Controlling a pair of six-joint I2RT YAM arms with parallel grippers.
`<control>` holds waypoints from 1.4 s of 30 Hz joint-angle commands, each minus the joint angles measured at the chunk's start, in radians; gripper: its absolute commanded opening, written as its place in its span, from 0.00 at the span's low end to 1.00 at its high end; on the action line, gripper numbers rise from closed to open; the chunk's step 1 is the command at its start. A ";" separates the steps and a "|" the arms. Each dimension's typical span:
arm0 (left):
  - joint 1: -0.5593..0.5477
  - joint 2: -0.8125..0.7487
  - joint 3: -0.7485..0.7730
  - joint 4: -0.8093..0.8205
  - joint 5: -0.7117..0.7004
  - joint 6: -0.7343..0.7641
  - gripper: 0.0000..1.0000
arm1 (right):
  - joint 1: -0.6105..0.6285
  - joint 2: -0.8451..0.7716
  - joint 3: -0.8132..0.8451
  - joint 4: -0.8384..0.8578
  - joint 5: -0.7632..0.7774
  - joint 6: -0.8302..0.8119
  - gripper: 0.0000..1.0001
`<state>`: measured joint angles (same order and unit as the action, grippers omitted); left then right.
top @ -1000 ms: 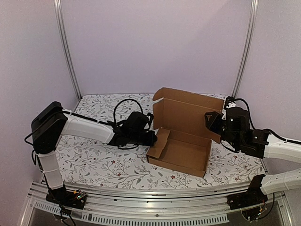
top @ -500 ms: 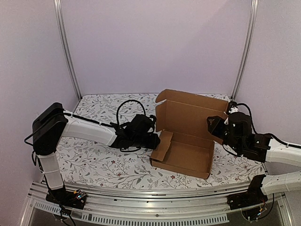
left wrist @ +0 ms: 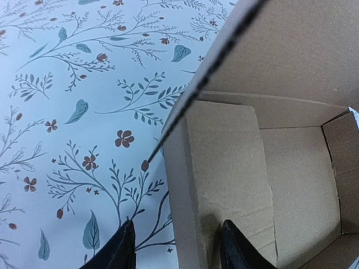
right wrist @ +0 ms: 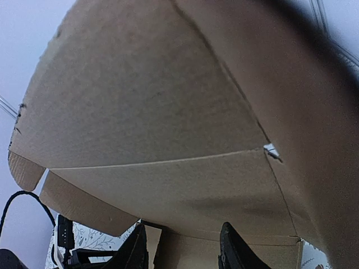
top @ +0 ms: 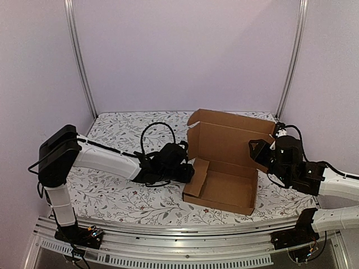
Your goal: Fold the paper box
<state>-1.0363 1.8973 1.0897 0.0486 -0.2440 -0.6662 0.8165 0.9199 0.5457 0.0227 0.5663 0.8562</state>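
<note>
The left arm reaches in from the left of the paper box, low over the flowery counter. Its left end effector is released, and its two fingers stand wide apart with the left wall of the paper box in the gap: one finger is outside the box and one is inside. They seem to press on the wall. The paper box sits on the counter between the two arms. It is partly made. The bottom lies flat, the front and left walls are up, and the big lid stands tall at the back. At the right of the paper box, up by the right end of the lid, is the right end effector. It is released too, with its fingers apart and brown cardboard just in front of them. I cannot tell if it touches the box. I think the job is about halfway, at the step where the sides get set straight. Next, the left end effector likely needs to pinch the left wall and hold it up straight. Then the right one can push the lid down over the top, slowly, so the box does not slide away.
</note>
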 commanded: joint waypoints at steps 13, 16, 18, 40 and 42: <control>-0.101 0.051 0.007 -0.128 -0.033 0.014 0.46 | -0.006 -0.002 -0.015 -0.009 0.005 0.013 0.41; -0.120 0.056 0.028 -0.149 -0.057 0.023 0.45 | -0.005 0.004 -0.019 -0.008 0.006 0.019 0.41; -0.134 0.061 0.044 -0.163 -0.077 0.032 0.44 | -0.006 0.010 -0.020 -0.007 0.006 0.022 0.41; -0.172 0.113 0.131 -0.254 -0.094 0.065 0.54 | -0.006 0.029 -0.023 -0.009 0.003 0.030 0.41; -0.172 0.102 0.130 -0.249 -0.084 0.067 0.57 | -0.005 0.031 -0.021 -0.009 0.003 0.030 0.41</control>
<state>-1.1820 1.9877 1.2411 -0.0673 -0.3786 -0.6319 0.8165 0.9386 0.5350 0.0227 0.5663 0.8787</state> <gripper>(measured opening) 0.545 0.413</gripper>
